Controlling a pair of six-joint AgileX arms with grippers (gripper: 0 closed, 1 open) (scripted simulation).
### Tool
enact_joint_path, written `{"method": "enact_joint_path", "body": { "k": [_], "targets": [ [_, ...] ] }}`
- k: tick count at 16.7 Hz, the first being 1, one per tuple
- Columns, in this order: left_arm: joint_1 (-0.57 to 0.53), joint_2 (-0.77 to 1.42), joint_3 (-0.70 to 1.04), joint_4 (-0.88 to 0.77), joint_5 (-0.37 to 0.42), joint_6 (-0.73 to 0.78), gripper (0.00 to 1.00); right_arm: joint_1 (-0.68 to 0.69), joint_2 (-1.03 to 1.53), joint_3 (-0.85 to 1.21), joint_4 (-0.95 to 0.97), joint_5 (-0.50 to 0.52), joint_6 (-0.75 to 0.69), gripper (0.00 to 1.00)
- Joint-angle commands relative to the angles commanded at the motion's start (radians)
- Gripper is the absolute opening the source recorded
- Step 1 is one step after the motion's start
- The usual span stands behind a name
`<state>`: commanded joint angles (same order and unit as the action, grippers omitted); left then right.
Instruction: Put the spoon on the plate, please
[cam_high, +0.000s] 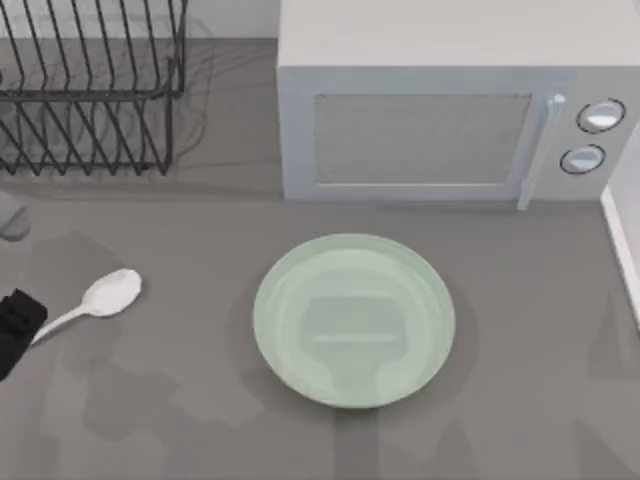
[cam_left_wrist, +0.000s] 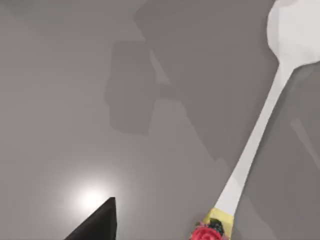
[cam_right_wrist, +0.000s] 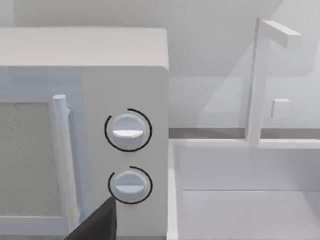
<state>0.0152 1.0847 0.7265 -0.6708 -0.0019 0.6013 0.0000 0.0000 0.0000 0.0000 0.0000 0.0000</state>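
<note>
The white spoon lies flat on the grey table at the left, its bowl toward the plate and its handle pointing to the left edge. My left gripper hovers at that edge, right by the handle's end, open and holding nothing. In the left wrist view the spoon runs diagonally, its handle tip carrying a yellow and red mark, and one black fingertip stands apart from it. The pale mint-green plate sits bare at the table's middle. One black fingertip of my parked right arm's open gripper points at the microwave.
A white microwave stands at the back, right of centre, door shut, with two knobs. A black wire dish rack fills the back left. A white sink basin with a faucet lies along the right edge.
</note>
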Motion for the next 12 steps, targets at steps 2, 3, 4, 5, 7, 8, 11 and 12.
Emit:
{"method": "enact_joint_path", "body": {
  "k": [2,3,4,5,7,8,11,12],
  "targets": [
    [0.003,0.168,0.115,-0.107,0.000,0.096,1.00,0.000,0.000,0.000,0.000,0.000,0.000,1.00],
    [0.004,0.243,0.170,-0.156,0.000,0.140,1.00,0.000,0.000,0.000,0.000,0.000,0.000,1.00],
    [0.005,0.313,0.222,-0.201,0.000,0.181,1.00,0.000,0.000,0.000,0.000,0.000,0.000,1.00],
    [0.006,0.379,0.270,-0.241,0.000,0.219,1.00,0.000,0.000,0.000,0.000,0.000,0.000,1.00],
    [0.008,0.494,0.354,-0.307,0.000,0.283,1.00,0.000,0.000,0.000,0.000,0.000,0.000,1.00],
    [0.009,0.539,0.387,-0.334,0.000,0.308,1.00,0.000,0.000,0.000,0.000,0.000,0.000,1.00],
    [0.010,0.611,0.446,-0.379,0.000,0.352,1.00,0.000,0.000,0.000,0.000,0.000,0.000,1.00],
    [0.010,0.615,0.450,-0.382,0.000,0.356,1.00,0.000,0.000,0.000,0.000,0.000,0.000,1.00]
  ]
}}
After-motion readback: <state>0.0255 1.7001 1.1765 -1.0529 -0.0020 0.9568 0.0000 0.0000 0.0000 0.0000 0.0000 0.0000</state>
